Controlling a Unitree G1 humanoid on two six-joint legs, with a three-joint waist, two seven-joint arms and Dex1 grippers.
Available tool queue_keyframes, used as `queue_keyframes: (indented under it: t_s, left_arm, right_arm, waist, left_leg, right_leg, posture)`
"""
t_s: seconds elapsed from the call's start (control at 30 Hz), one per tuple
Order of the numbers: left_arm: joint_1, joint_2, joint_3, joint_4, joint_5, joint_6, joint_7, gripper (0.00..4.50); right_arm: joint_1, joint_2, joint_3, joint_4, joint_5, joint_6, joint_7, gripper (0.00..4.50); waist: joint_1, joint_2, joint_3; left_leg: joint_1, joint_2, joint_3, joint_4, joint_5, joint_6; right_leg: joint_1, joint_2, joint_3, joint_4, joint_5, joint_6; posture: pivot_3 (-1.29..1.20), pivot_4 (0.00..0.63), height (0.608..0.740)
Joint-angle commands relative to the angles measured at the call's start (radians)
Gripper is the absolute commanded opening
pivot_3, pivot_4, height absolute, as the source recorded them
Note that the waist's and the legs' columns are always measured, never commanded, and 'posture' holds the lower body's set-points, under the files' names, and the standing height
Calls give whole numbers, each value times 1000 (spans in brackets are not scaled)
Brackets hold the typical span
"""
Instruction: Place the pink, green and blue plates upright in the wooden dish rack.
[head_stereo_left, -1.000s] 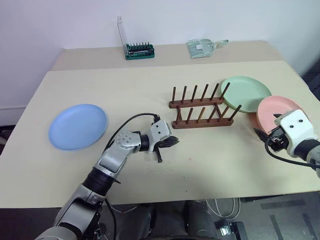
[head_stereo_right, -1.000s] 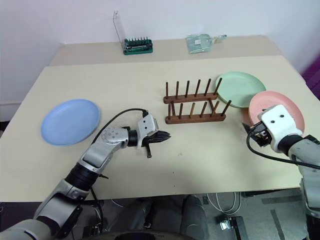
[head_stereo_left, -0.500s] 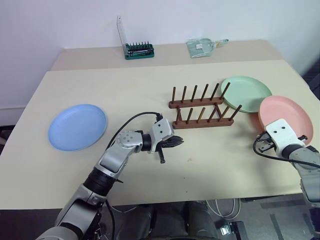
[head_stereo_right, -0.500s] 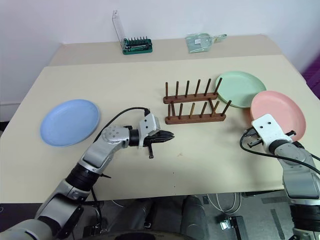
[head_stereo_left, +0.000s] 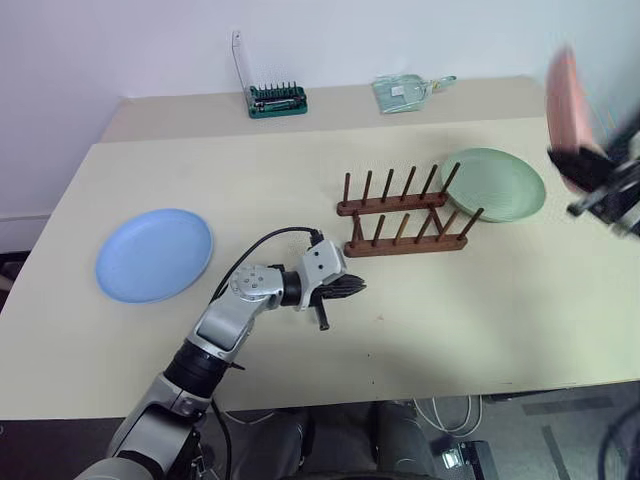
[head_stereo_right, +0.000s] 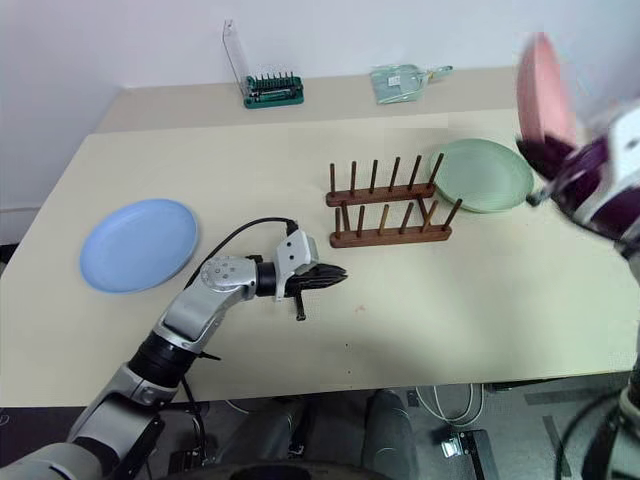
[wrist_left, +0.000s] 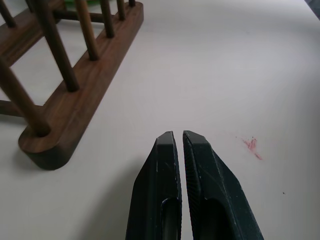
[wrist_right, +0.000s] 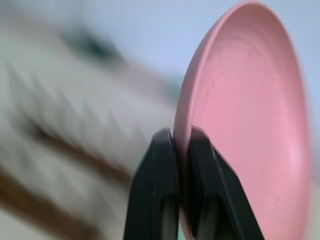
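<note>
The pale beige rectangular table (head_stereo_left: 300, 170) is standing against a plain white wall (head_stereo_left: 150, 45). The small dark brown wooden dish rack (head_stereo_left: 405, 215) is sitting empty near the table's middle, the round green plate (head_stereo_left: 497, 183) lying flat just beside it. The round blue plate (head_stereo_left: 155, 254) is lying well apart on the left. The right gripper (wrist_right: 181, 145) is clenching the rim of the round pink plate (wrist_right: 250, 115), carrying it on edge above the table. The left gripper (wrist_left: 179, 145) is hovering pinched together, empty, near the rack.

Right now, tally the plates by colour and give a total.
Pink plate: 1
Green plate: 1
Blue plate: 1
Total: 3
</note>
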Motion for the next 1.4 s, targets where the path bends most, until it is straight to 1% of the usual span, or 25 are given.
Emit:
queue_keyframes:
  t_s: [0.03, 0.13, 0.3, 0.47, 0.57, 0.77, 0.97, 1.07, 1.23, 1.37, 1.4]
  left_arm:
    - [-16, -3, 19, -14, -14, -9, 2, 238]
    - [-15, -5, 24, -15, -13, -8, 13, 238]
    - [4, 6, 27, -37, -13, -2, 26, 238]
    - [23, 12, 26, -59, -15, 6, 38, 238]
    - [27, 15, 26, -64, -16, 8, 41, 238]
    - [19, 13, 22, -59, -16, 10, 42, 238]
    - [12, 11, 18, -52, -17, 10, 33, 238]
    - [4, 6, 17, -47, -17, 12, 31, 238]
    - [-1, 5, 20, -43, -16, 10, 31, 238]
    - [6, 12, 23, -52, -16, 10, 33, 238]
    - [7, 12, 24, -54, -16, 12, 36, 238]
  right_arm:
    - [-79, 22, -28, 33, 237, 118, -32, 27]
    - [-117, 27, -6, 115, 298, 159, -45, 27]
    - [-123, 16, 38, 212, 272, 151, -47, 27]
    - [-100, 17, 35, 263, 320, 196, -42, 27]
    - [-85, 16, 40, 265, 321, 201, -49, 27]
    - [-75, 15, 4, 234, 360, 185, -49, 27]
    - [-93, 4, -14, 199, 408, 177, -60, 27]
    - [-81, 1, 15, 202, 399, 178, -52, 27]
    - [-89, 18, 47, 306, 348, 157, -54, 27]
    - [-76, 14, 71, 357, 321, 155, -17, 27]
    - [-74, 13, 76, 359, 306, 144, -13, 365]
  waist:
    - [6, -1, 0]
    - [9, -1, 0]
    - [1, 1, 0]
    - [-2, 2, -1]
    - [-1, 2, -1]
    - [-2, 2, -1]
    - [-1, 2, -1]
    - [-1, 2, -1]
    - [-1, 2, -1]
    - [-1, 3, -1]
    - [-1, 3, -1]
  left_leg:
    - [-1, -1, 0, 0, 0, 1]
    - [-4, -3, 0, 3, -3, 5]
    - [-16, -4, 1, 4, -3, 6]
    - [-15, -3, 2, 4, -3, 5]
    - [-15, -3, 2, 5, -2, 3]
    - [-14, -3, 2, 5, -1, 2]
    - [-14, -2, 2, 5, -1, 2]
    - [-14, -2, 2, 5, -1, 2]
    - [-14, -2, 2, 5, -1, 2]
    - [-14, -2, 2, 6, -1, 2]
    - [-14, -2, 2, 6, -1, 2]
  right_leg:
    - [0, -1, 0, -1, 0, 0]
    - [0, -3, 0, -2, 1, 1]
    - [-14, -3, 0, 0, 1, 1]
    - [-14, -3, 0, 0, 2, 1]
    - [-13, -3, 0, 0, 4, 1]
    - [-12, -2, 1, 0, 7, 1]
    - [-13, -2, 1, 0, 7, 1]
    - [-13, -2, 1, 0, 7, 1]
    - [-12, -2, 1, 0, 7, 1]
    - [-13, -2, 1, 0, 7, 1]
    - [-13, -2, 1, 0, 7, 1]
  posture:
    - [0, 150, 738]
    - [0, 150, 738]
    - [0, 150, 738]
    - [0, 150, 738]
    - [0, 150, 738]
    - [0, 150, 738]
    - [0, 150, 738]
    - [0, 150, 738]
    - [0, 150, 738]
    - [0, 150, 738]
    - [0, 150, 738]
